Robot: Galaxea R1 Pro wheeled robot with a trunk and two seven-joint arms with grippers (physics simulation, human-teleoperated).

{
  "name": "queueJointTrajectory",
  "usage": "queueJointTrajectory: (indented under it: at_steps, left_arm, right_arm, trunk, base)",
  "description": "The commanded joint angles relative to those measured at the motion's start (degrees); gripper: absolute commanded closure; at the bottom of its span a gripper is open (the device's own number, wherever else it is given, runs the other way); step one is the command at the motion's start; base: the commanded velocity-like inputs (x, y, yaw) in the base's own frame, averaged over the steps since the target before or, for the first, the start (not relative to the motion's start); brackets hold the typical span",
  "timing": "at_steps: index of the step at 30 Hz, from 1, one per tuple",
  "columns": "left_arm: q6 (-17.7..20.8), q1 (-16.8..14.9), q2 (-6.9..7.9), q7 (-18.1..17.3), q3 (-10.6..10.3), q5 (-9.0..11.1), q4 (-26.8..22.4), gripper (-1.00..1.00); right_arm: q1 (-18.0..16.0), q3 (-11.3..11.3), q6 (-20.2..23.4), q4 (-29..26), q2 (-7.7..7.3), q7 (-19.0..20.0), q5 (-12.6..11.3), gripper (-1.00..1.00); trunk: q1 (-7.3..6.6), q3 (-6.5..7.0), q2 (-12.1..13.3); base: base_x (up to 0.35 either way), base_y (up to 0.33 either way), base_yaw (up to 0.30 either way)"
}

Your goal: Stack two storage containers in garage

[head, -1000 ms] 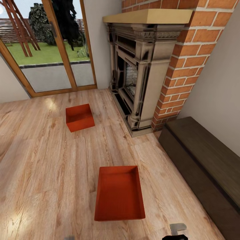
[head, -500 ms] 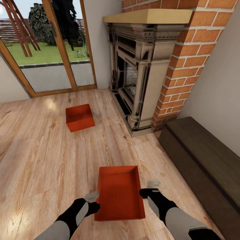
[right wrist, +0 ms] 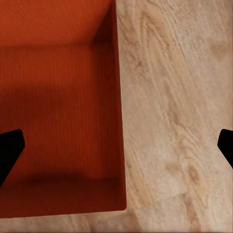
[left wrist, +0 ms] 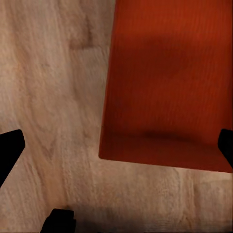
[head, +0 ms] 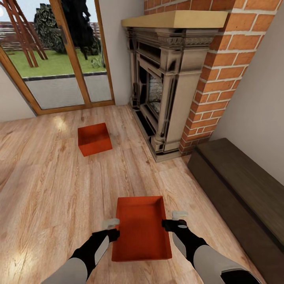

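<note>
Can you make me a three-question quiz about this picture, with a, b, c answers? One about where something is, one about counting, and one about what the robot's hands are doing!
1. Where is the far storage container?
a) on the wood floor, between the glass doors and the fireplace
b) on the dark brown chest
c) inside the fireplace

2. How many red-orange containers are there?
a) one
b) two
c) four

3. What are the grippers doing at the near storage container?
a) lifting it high in the air
b) open, one at each long side of it
c) resting on the mantel

Answers:
1 a: it sits on the wood floor, left of the fireplace.
2 b: one near, one far.
3 b: the left gripper and right gripper flank the walls, fingers spread in both wrist views, and the bin sits on the floor.
</note>
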Motion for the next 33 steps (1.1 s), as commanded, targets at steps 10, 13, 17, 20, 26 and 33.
queueJointTrajectory:
  at_steps: [10,13,17,20,26,33]
  left_arm:
    - [-4.2,0.0,0.06,0.2,0.0,0.2,-0.4,-1.0]
    - [-4.2,0.0,0.03,0.2,-0.1,0.2,-0.5,-1.0]
    - [-4.2,0.0,-0.05,0.3,0.1,0.2,-0.7,-1.0]
    - [-4.1,0.0,-0.05,0.2,0.1,0.2,-0.7,-1.0]
    - [-4.1,0.0,-0.1,0.3,0.2,0.1,-0.7,-1.0]
    - [-4.1,0.0,-0.12,0.3,0.2,0.2,-0.8,-1.0]
  right_arm:
    - [0.0,0.4,0.2,2.6,0.13,0.1,-0.3,-1.0]
    - [0.0,0.4,0.2,3.1,0.15,0.1,-0.3,-1.0]
    - [0.0,0.5,0.1,4.3,0.15,0.2,-0.2,-1.0]
    - [0.0,0.5,0.1,4.7,0.15,0.2,-0.2,-1.0]
    - [0.0,0.5,-0.1,4.9,-0.18,0.2,-0.1,-1.0]
    - [0.0,0.6,-0.1,4.5,-0.68,0.3,0.2,-1.0]
  trunk:
    - [0.0,-0.04,0.0]
    - [0.0,-0.04,0.0]
    - [0.0,-0.04,0.0]
    - [0.0,-0.04,0.0]
    - [0.0,-0.04,0.0]
    - [0.0,-0.04,0.0]
  base:
    - [0.0,0.0,0.0]
    - [0.0,0.0,0.0]
    - [0.0,0.0,0.0]
    - [0.0,0.0,0.0]
    - [0.0,0.0,0.0]
    - [0.0,0.0,0.0]
